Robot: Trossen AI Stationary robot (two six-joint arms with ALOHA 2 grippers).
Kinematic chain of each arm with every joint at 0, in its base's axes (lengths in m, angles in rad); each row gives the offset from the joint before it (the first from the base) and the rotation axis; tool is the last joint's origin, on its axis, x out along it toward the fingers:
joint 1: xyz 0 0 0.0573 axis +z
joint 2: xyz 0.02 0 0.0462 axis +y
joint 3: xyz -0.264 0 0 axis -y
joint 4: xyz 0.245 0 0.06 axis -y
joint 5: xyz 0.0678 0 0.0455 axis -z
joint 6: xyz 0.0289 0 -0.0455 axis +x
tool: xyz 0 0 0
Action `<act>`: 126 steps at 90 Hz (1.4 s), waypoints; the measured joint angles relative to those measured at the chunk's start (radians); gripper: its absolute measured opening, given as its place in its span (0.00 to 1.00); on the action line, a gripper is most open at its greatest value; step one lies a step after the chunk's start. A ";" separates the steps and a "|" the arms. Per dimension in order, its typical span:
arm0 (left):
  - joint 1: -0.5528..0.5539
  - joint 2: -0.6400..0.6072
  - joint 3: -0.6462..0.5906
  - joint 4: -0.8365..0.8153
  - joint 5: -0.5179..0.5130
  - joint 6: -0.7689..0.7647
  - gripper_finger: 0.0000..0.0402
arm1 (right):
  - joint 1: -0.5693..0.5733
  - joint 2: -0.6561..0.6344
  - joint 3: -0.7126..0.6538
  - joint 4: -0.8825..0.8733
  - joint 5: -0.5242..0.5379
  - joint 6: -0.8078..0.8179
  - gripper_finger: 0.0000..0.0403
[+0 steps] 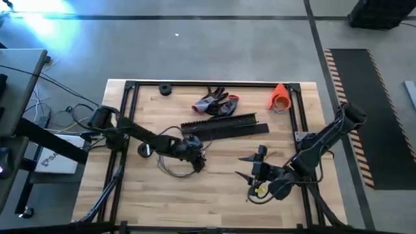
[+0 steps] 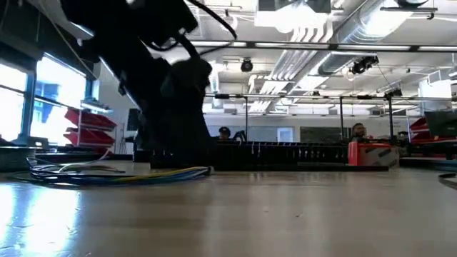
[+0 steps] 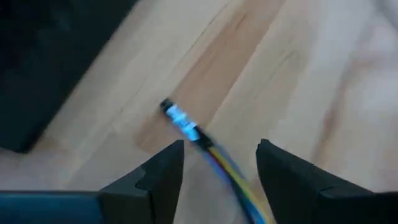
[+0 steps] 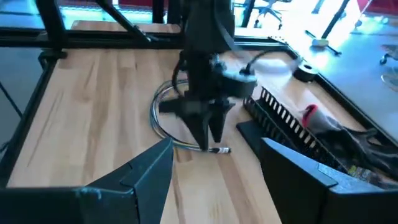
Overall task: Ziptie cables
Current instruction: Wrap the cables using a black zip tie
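Early stage, nothing tied yet. Left gripper is down over the cables, fingers spread, one plug end lying between them, not pinched. Cables lie loose just in front of the black strips. Right gripper waits open, beside the strips.

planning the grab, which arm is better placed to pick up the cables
Left. Its gripper is directly over the cables, jaws open astride them. The right gripper hangs apart to the side.
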 joint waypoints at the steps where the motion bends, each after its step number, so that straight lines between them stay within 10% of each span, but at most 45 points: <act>1: 0.001 0.007 0.011 -0.011 -0.002 0.000 0.41 | 0.001 0.000 0.000 0.001 0.000 0.000 0.55; 38: 0.010 0.159 0.356 -0.250 0.027 0.155 0.02 | 0.040 -0.009 0.000 -0.036 0.040 0.000 0.54; 71: 0.064 0.278 0.502 0.389 0.154 0.279 0.01 | 0.207 -0.103 0.001 -0.042 0.259 0.003 0.54; 94: 0.090 0.389 0.714 0.244 0.268 0.411 0.25 | 0.226 -0.106 0.001 -0.054 0.265 0.025 0.54; 109: 0.082 0.313 0.746 0.007 0.276 0.457 0.44 | 0.207 -0.106 0.001 -0.106 0.123 0.077 0.54; 126: -0.055 0.150 0.749 -0.255 0.048 0.465 0.48 | 0.092 -0.036 0.001 -0.211 -0.439 0.137 0.54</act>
